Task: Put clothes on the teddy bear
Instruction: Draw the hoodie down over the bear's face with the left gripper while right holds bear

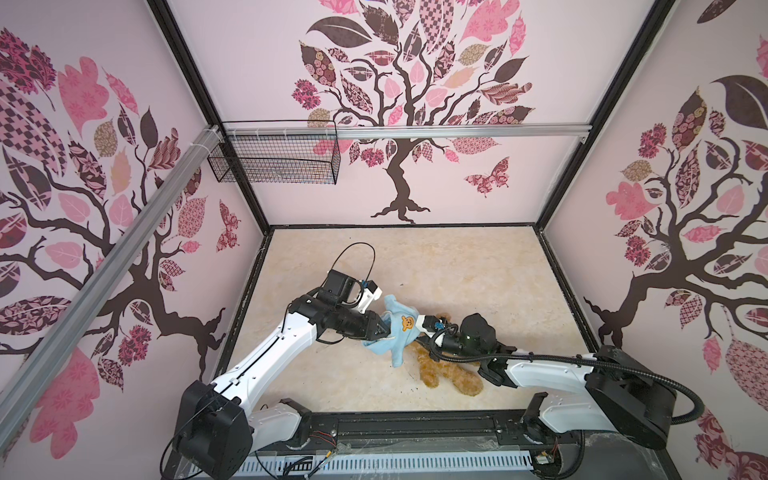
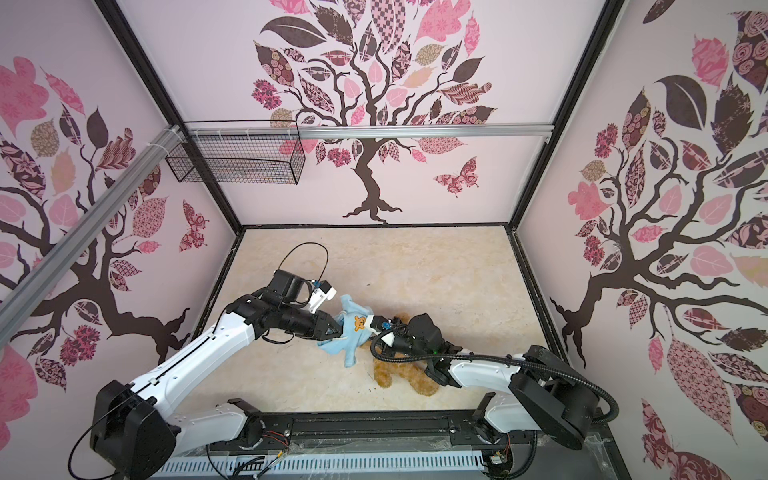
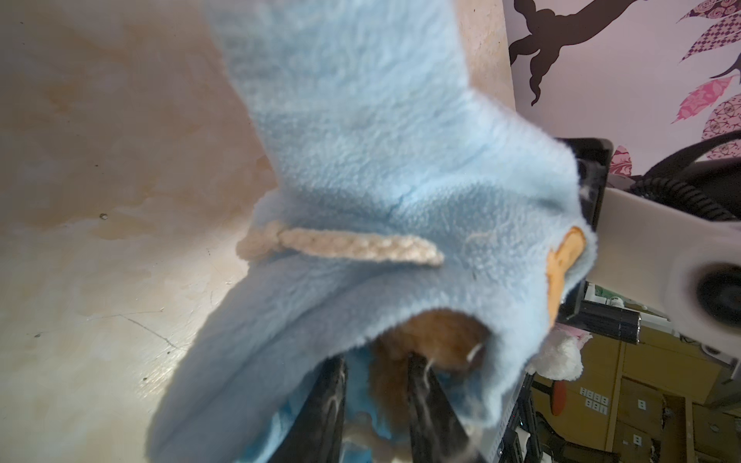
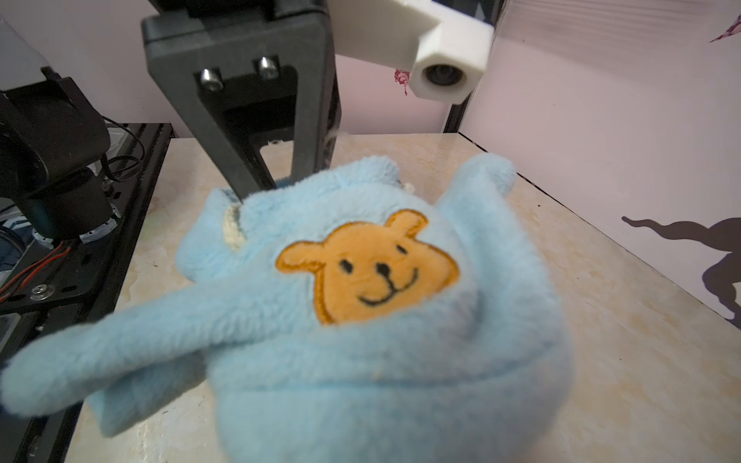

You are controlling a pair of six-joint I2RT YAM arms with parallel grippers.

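Left gripper (image 1: 381, 329) and right gripper (image 1: 424, 326) faced each other over the middle of the table (image 1: 457, 266), one just left and one just right of the shirt (image 1: 395, 334), both touching it. Left jaws stood narrow. In the left wrist view the fingers (image 3: 333, 401) reached into the shirt's neck opening with blue cloth and brown fur between them, and which of the two they gripped could not be told. Right jaws were hidden under the shirt in every view, so their state could not be told either.

The bear (image 1: 440, 372) lay on the table, near and right of the left gripper, on the near side of the right gripper and partly under that arm's wrist. Its legs pointed near and right, and its upper body ran under the shirt, between the two grippers. The light-blue shirt bulged over it, one sleeve trailing near, the other reaching far. An orange emblem (image 4: 367, 266) sat on its front, facing up. A cream cord (image 3: 345, 244) lay across the cloth by the left gripper.
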